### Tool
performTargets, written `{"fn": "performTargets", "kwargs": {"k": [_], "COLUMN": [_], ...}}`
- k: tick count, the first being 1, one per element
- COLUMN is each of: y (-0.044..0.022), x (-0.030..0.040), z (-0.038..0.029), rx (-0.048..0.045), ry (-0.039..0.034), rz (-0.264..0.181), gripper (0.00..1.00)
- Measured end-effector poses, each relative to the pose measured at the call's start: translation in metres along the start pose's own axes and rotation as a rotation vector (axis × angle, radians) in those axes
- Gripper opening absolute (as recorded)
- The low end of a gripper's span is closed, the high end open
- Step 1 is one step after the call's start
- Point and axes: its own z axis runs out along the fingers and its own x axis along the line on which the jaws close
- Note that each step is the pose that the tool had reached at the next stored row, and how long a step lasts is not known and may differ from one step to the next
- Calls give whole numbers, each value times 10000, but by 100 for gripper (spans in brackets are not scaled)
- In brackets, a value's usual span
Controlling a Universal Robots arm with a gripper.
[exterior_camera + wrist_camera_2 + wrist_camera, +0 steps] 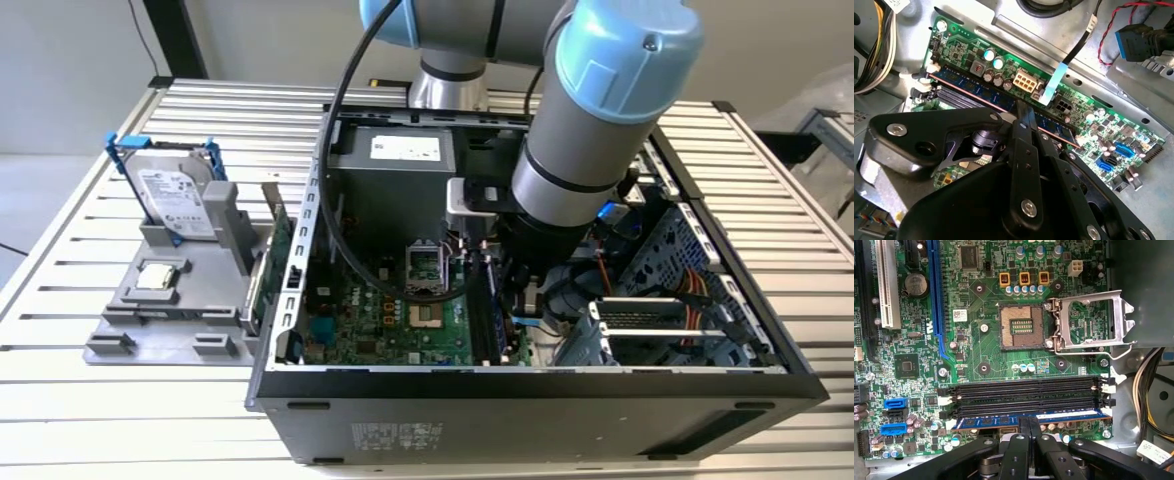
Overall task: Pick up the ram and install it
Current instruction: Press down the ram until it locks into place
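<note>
Ram: long thin blue-faced board stick with dark chips and a white label, standing on edge in a memory slot of the green motherboard, lying level along the slot, in the first wrist view. In the second wrist view the ram runs from 10 o'clock toward 4 o'clock, its far end at a white latch.
</note>
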Motion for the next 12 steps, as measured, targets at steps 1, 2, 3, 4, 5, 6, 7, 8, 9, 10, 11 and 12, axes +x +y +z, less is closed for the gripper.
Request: {"fn": "performTargets", "kwargs": {"k": [1,2,3,4,5,6,7,8,9,10,11,12], "y": [0,0,0,0,2,4,5,6,8,9,10,11], "x": [0,-2,-5,-10,-11,-11,-15,-17,-20,-23,-25,-27], "z": [0,-6,-22,-46,-88,-141,-186,-229,-275,-318,-355,-392], "rx": [0,0,1,5,3,0,0,1,0,0,0,0], "ry": [0,2,-3,-33,-26,-3,-4,-6,-2,-3,-1,-2], "rz": [0,0,1,-1,-1,0,0,0,0,0,0,-1], "gripper": [0,0,0,0,0,0,0,0,0,0,0,0]}}
